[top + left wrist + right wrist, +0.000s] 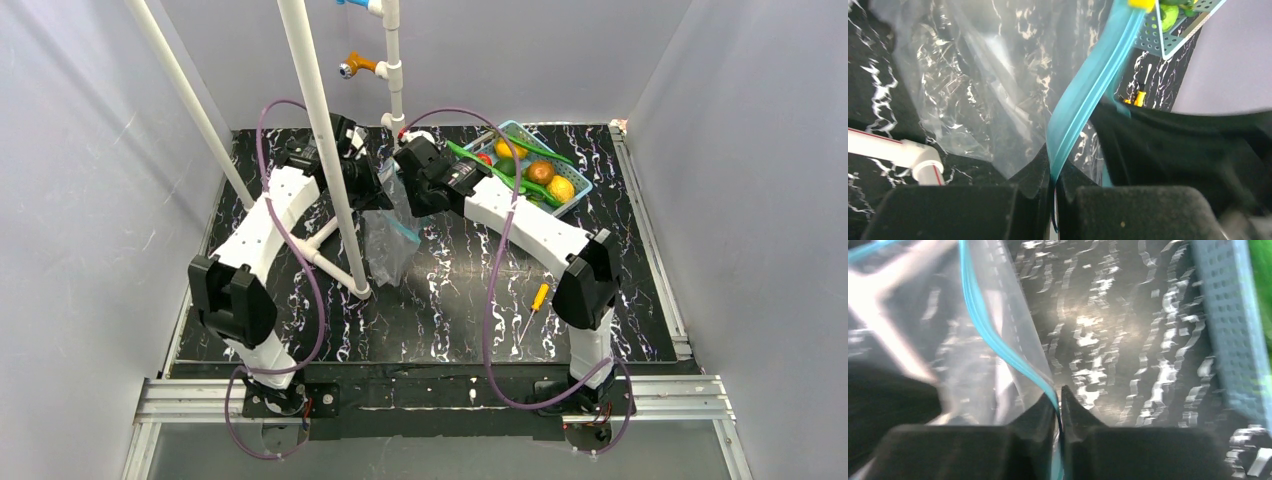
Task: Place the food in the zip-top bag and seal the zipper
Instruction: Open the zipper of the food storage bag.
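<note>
While the food (541,172) lies in the basket (583,188), the zip-top bag (385,245) hangs just left of that basket, its zipper (1088,85) pinched by the left gripper (1054,172) and the right gripper (1060,405), each pair of jaws pressed tight on the strip.

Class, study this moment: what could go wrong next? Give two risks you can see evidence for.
1. Both the left gripper and right gripper pinch the zipper, leaving neither free for the food in the basket.
2. The thin strip might slip out, dropping the bag beside the white pipe.
</note>
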Robot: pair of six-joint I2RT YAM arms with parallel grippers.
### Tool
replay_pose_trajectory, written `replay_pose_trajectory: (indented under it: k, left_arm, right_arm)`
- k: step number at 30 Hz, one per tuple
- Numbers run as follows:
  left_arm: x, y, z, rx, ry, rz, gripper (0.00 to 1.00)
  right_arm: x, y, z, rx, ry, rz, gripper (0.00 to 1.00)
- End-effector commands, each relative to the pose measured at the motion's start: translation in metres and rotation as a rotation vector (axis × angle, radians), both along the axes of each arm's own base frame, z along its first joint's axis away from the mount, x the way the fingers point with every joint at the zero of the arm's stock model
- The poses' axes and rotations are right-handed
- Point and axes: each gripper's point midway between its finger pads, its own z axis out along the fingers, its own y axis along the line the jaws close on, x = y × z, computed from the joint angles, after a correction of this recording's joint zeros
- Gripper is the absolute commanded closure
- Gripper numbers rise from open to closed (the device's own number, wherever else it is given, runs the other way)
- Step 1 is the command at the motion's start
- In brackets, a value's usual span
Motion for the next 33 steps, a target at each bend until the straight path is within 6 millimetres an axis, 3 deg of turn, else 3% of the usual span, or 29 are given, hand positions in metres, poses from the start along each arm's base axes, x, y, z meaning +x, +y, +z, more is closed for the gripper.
replay_pose_trajectory:
  k: [1, 6, 9, 12, 14, 16, 20, 23, 26, 33]
  left_arm:
    - [0.001, 0.022, 0.071, 0.066, -0.303, -0.045, 1.0]
    - [0.006, 0.053, 0.082, 0.164, -0.347, -0.035, 1.0]
    - [0.004, 0.045, 0.081, 0.093, -0.322, -0.085, 1.0]
    - [-0.006, 0.014, 0.071, -0.084, -0.229, -0.16, 1.0]
    - [-0.009, -0.001, 0.061, -0.18, -0.176, -0.165, 1.0]
    - [-0.011, -0.014, 0.064, -0.271, -0.189, -0.169, 1.0]
    - [-0.01, -0.017, 0.069, -0.306, -0.229, -0.148, 1.0]
    - [-0.009, -0.017, 0.062, -0.289, -0.208, -0.139, 1.0]
    - [-0.009, -0.017, 0.048, -0.259, -0.168, -0.132, 1.0]
    - [-0.007, -0.024, 0.023, -0.186, -0.11, -0.125, 1.0]
  right_arm:
    - [0.036, -0.055, 0.033, -0.201, -0.234, -0.172, 0.96]
    - [0.059, -0.08, 0.085, -0.276, -0.43, -0.189, 0.99]
    - [0.053, -0.059, 0.095, -0.183, -0.421, -0.065, 0.98]
    - [0.029, -0.023, 0.087, 0.016, -0.314, 0.058, 0.79]
    - [0.022, -0.013, 0.077, 0.085, -0.265, 0.069, 0.71]
    - [0.018, -0.004, 0.069, 0.134, -0.22, 0.072, 0.65]
    - [0.0, 0.012, 0.052, 0.221, -0.07, 0.126, 0.54]
    - [-0.01, 0.003, 0.052, 0.192, -0.039, 0.138, 0.32]
    - [-0.022, -0.011, 0.071, 0.159, -0.032, 0.148, 0.2]
    - [-0.059, -0.014, 0.129, 0.233, -0.096, 0.155, 0.15]
